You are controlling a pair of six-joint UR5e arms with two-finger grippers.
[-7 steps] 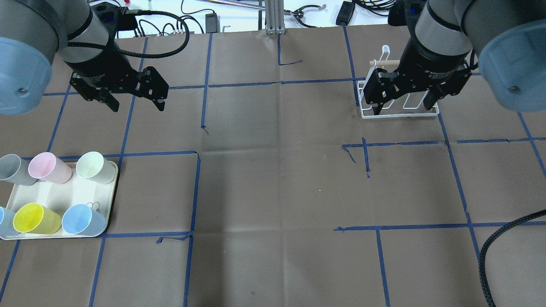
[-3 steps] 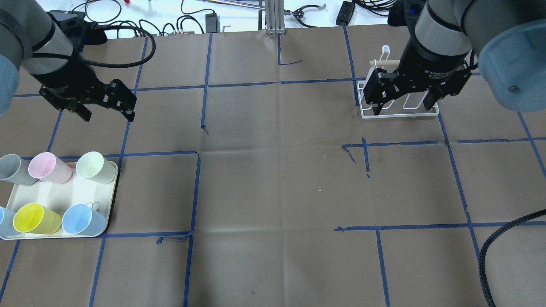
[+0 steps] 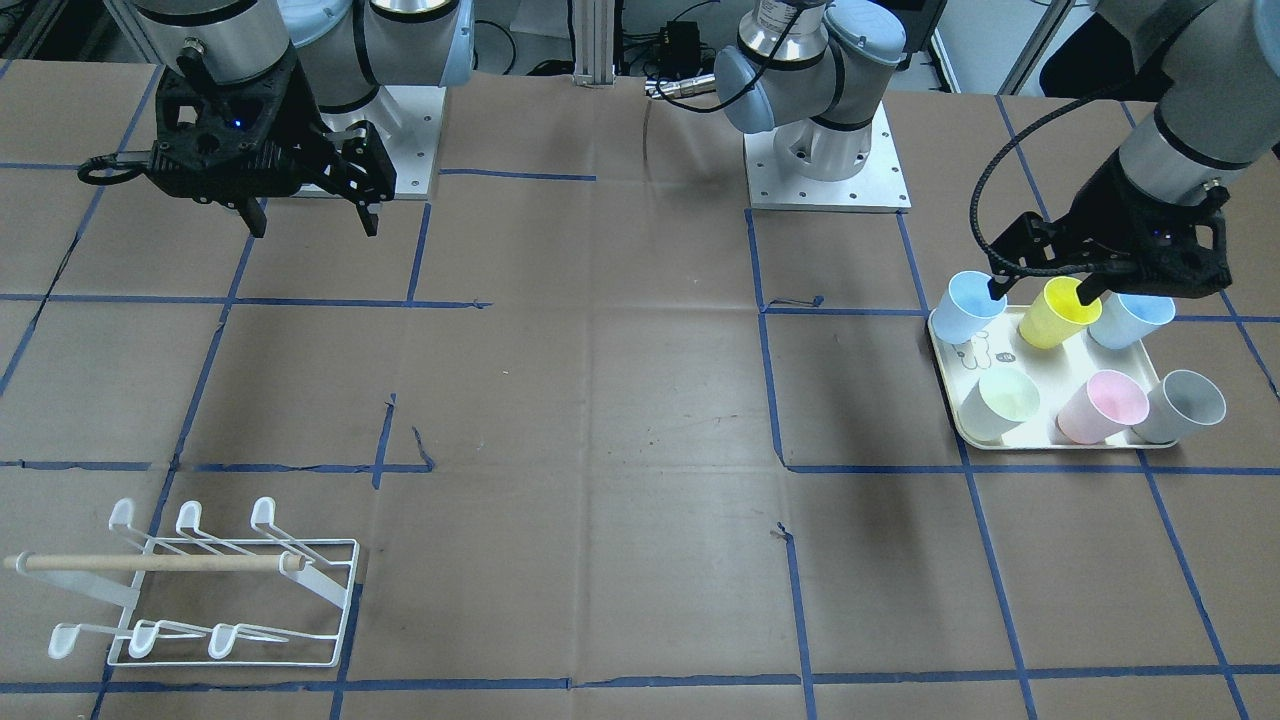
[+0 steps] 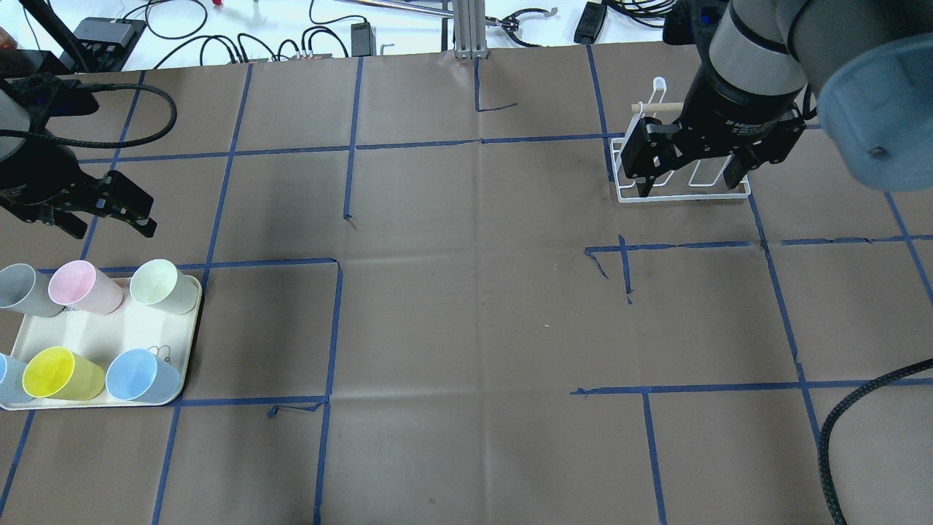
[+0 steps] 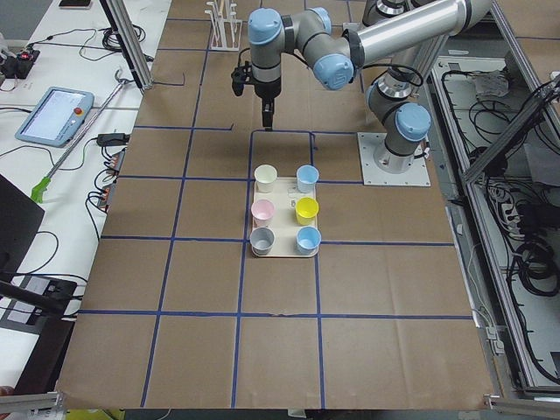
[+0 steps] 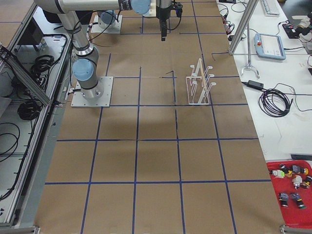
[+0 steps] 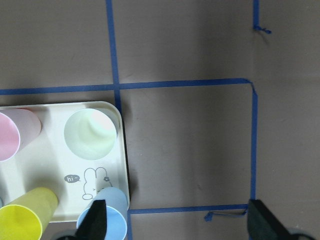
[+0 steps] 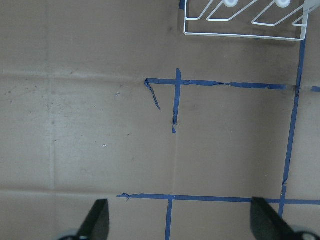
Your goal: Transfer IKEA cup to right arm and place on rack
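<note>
Several pastel cups stand on a cream tray (image 4: 95,332) at the near left: grey (image 4: 16,289), pink (image 4: 80,286), pale green (image 4: 162,286), yellow (image 4: 58,373) and blue (image 4: 138,375). My left gripper (image 4: 109,216) is open and empty, high above the table by the tray's edge. In the left wrist view its fingertips (image 7: 97,220) frame the blue cup (image 7: 112,212) and bare paper. My right gripper (image 4: 689,182) is open and empty high above the table, on the near side of the white wire rack (image 4: 736,191), which it partly hides. The rack (image 3: 200,590) with its wooden dowel shows whole in the front-facing view.
Brown paper with blue tape lines covers the table (image 4: 474,328). Cables and boxes lie along the far edge (image 4: 321,29). A black cable (image 4: 845,415) loops in at the near right. The left gripper (image 3: 1045,290) and the tray (image 3: 1000,362) show in the front-facing view.
My left gripper has moved left and down, towards the tray of cups, staying open. The right arm has not moved.
</note>
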